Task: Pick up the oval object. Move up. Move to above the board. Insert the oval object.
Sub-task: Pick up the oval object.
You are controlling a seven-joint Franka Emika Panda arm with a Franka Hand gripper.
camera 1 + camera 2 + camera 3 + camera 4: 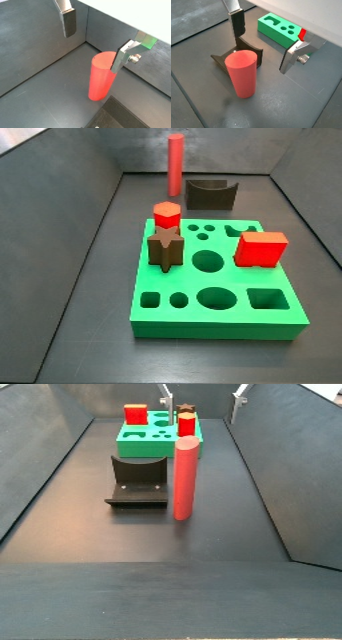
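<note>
Above the dark floor, your gripper (93, 36) is hovering with its silver fingers (69, 22) spread wide and holding nothing. You are looking at the tall red oval rod (100, 76) standing upright beside the dark brown U-shaped block (138, 476), apart from the thick green holed board (214, 278).

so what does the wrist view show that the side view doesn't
Only a wrist view shows the hand up close: open, its silver fingers either side of the oval object, not touching it. Only a side view shows the board's full top face, with the red cube, the red hexagonal peg and a brown star piece on it. Both show the upright oval object and the dark brown U-shaped block.
</note>
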